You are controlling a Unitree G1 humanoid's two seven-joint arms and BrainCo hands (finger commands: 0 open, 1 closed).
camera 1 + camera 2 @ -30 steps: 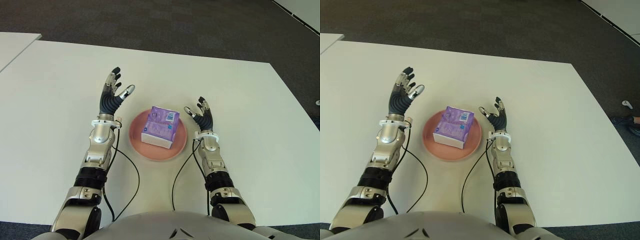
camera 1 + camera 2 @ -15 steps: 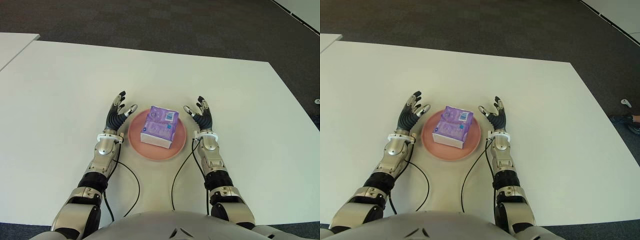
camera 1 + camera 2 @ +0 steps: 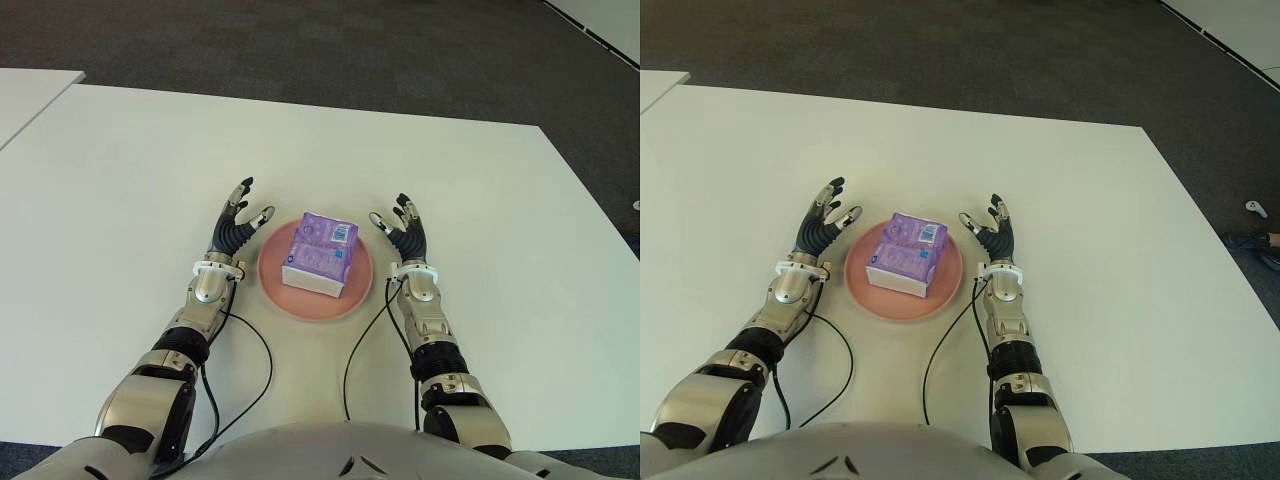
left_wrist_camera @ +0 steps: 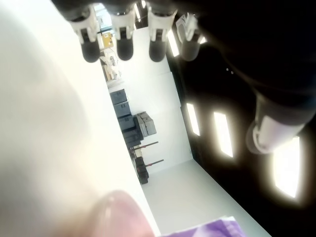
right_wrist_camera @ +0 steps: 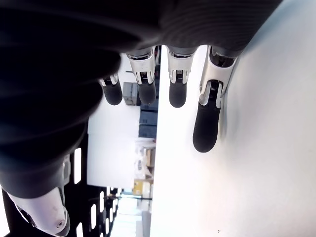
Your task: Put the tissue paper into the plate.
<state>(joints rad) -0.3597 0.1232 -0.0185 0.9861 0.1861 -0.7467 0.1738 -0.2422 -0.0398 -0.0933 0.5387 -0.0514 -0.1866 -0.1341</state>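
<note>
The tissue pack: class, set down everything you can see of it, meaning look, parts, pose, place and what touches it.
The tissue pack is a soft, rectangular bundle in glossy purple wrap with a pale blue patch at its far corner and a white side facing the robot. A seam across its top suggests smaller packs bundled together. It lies flat, slightly askew, inside the pink plate, touching only that. The left hand and right hand flank the plate, fingers spread, neither touching the pack.

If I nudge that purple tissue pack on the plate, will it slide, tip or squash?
The tissue pack lies flat and low on the pink plate, so tipping seems unlikely. Its glossy wrap suggests it may slide easily. It looks soft, so it would probably dent under a firm squeeze. Both robot hands are open beside the plate.
</note>
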